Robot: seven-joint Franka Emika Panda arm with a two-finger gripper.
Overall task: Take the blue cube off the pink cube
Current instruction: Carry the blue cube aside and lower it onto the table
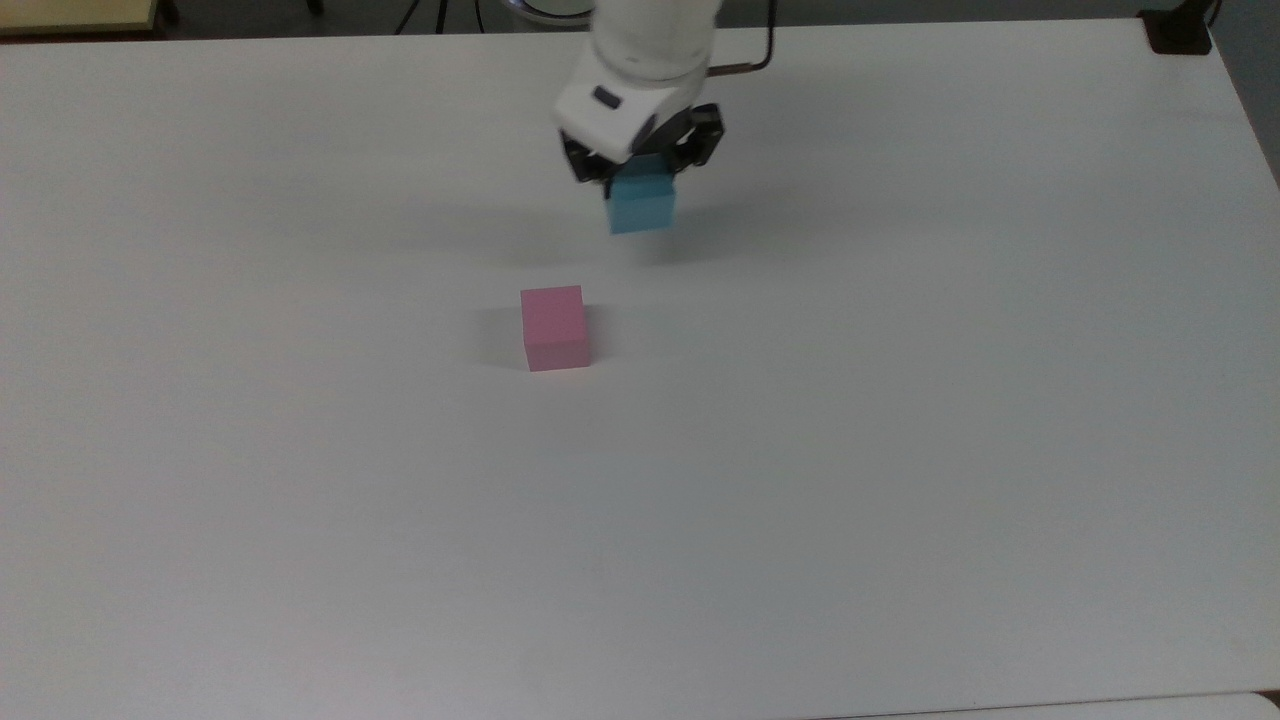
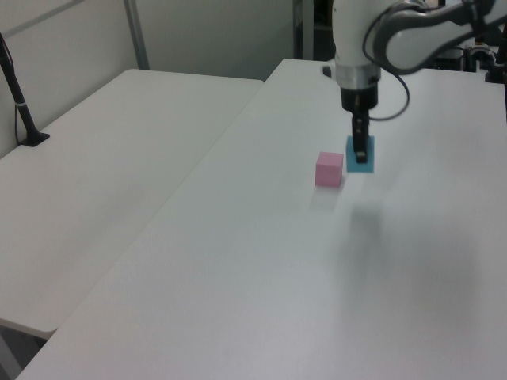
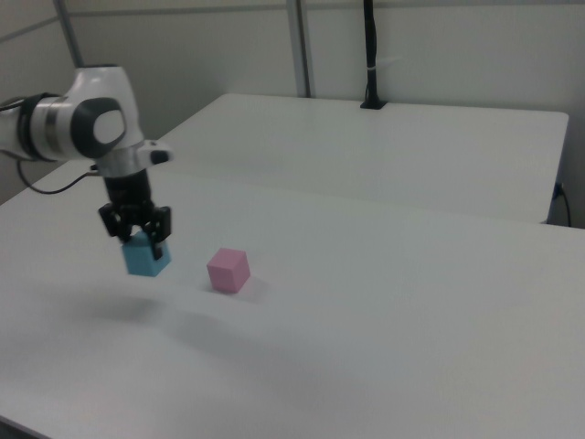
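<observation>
Fingers (image 1: pixel 640 178) clamped on the blue cube (image 1: pixel 641 207), which hangs between and just below them, clear of the surface (image 1: pixel 900 450). Pink cube (image 1: pixel 553 326) sits alone, apart from the fingers. Lift-off step looks done; next: lower, place on bare surface, release.
</observation>
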